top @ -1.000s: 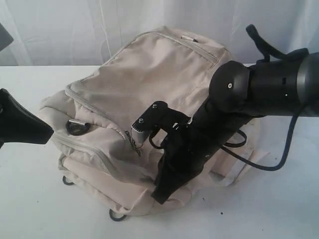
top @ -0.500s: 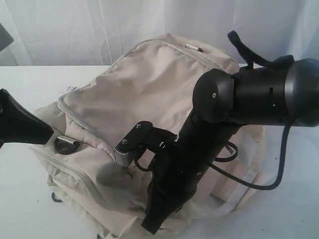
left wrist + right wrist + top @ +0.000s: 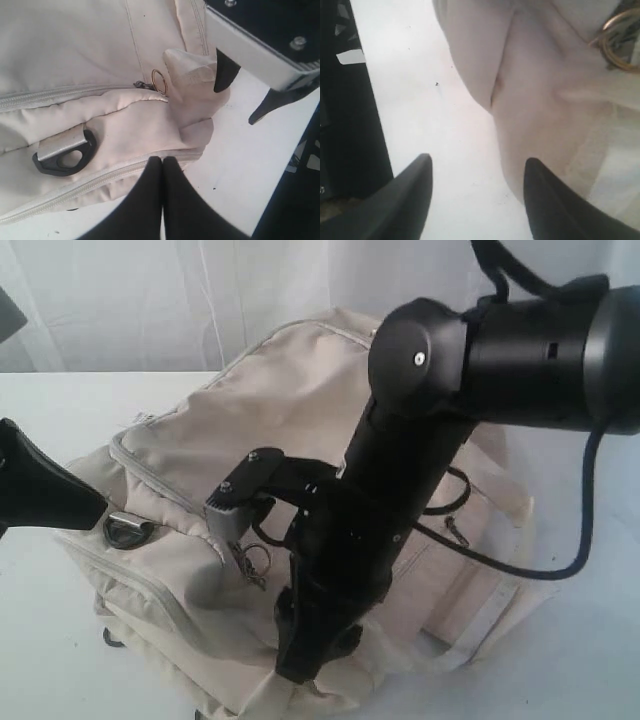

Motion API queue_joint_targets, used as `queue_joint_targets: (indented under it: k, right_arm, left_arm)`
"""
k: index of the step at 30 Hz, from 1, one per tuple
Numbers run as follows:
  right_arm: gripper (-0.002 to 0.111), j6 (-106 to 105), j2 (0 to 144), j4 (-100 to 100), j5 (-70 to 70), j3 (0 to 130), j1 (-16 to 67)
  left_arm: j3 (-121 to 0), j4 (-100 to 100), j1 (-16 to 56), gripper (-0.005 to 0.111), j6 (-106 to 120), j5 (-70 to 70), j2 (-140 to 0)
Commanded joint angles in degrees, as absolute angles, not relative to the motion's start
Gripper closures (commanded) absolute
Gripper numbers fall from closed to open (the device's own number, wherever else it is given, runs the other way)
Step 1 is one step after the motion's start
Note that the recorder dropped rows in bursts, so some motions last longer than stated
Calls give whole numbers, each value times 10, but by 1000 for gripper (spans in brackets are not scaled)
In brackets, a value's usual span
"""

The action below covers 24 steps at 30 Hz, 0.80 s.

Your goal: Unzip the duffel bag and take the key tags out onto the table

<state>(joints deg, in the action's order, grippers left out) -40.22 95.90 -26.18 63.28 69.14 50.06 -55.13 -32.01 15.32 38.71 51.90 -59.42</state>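
The cream duffel bag (image 3: 290, 410) lies zipped on the white table (image 3: 60, 400). No key tags show in any view. My right gripper (image 3: 298, 660) hangs low at the bag's front side. In the right wrist view it is open (image 3: 479, 160), one finger over bare table (image 3: 410, 75), the other against the bag's fabric (image 3: 540, 100). My left gripper (image 3: 95, 505) sits at the bag's left end. In the left wrist view it is shut (image 3: 162, 159), its tips above the bag's lower zipper seam (image 3: 90, 182), nothing visible between them.
A grey strap end with a black D-ring (image 3: 128, 530) lies on the bag's left side, the same D-ring (image 3: 65, 152) showing close up. A zipper pull with a metal ring (image 3: 250, 560) hangs near my right wrist camera. White curtain behind the table.
My right arm has swung left and its elbow has risen. The bag has shifted left and toward the front with it. The left arm has stayed put.
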Motion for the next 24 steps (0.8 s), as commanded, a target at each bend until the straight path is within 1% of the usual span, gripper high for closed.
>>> queue_joint_targets:
  k: [1, 3, 7, 8, 12, 13, 21, 22, 23, 24]
  right_arm:
    - [56, -360, 929, -201, 635, 738, 502]
    - [56, -313, 919, -160, 608, 748, 502]
    - [54, -308, 924, -115, 592, 746, 502]
    - [51, -308, 931, -116, 592, 746, 502]
    - [35, -308, 958, -117, 595, 746, 502]
    - [32, -310, 965, -115, 592, 746, 502]
    - [32, -305, 1020, -62, 525, 746, 502]
    - [34, -296, 1024, -48, 524, 746, 502]
    - [38, -277, 1029, -37, 524, 746, 502]
    - [44, -252, 1031, -21, 528, 746, 502]
  left_arm:
    - [-554, -334, 156, 107, 390, 527, -594]
    - [-554, -334, 156, 107, 390, 527, -594]
    - [-554, -334, 156, 107, 390, 527, -594]
    - [-554, -334, 156, 107, 390, 527, -594]
    - [-554, -336, 156, 107, 390, 526, -594]
    - [-554, -336, 156, 107, 390, 526, -594]
    - [-554, -338, 156, 107, 397, 521, -594]
    - [-554, -338, 156, 107, 402, 521, -594]
    - [-554, -338, 156, 107, 408, 521, -594]
    - [-554, -338, 156, 107, 408, 521, -594]
